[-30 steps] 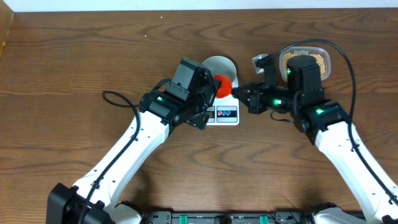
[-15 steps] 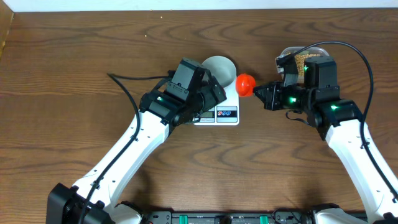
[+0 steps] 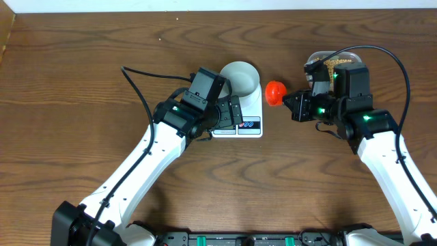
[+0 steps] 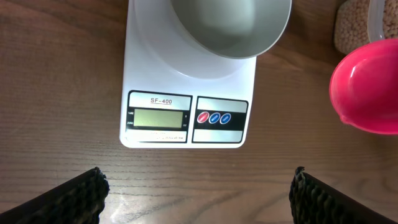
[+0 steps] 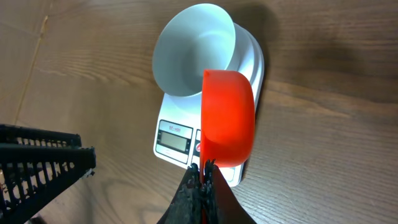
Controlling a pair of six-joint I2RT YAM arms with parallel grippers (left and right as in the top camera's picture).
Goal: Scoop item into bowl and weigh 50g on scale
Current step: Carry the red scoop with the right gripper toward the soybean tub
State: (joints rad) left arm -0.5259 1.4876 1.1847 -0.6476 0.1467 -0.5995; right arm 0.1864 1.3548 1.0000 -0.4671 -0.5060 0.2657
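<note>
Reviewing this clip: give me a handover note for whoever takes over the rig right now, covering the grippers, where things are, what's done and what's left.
Left gripper: open and empty, hovering in front of the flat white digital scale.
Right gripper: shut on the handle of the red plastic scoop, held in the air between the scale and the clear plastic tub. The scoop looks empty.
Small pale blue-grey bowl: on the scale, no beans visible inside.
Small round tan beans: in the tub.
Done: bowl set on scale.
Left: scoop beans, tip them into the bowl and top up to the target weight. The display is unreadable.
</note>
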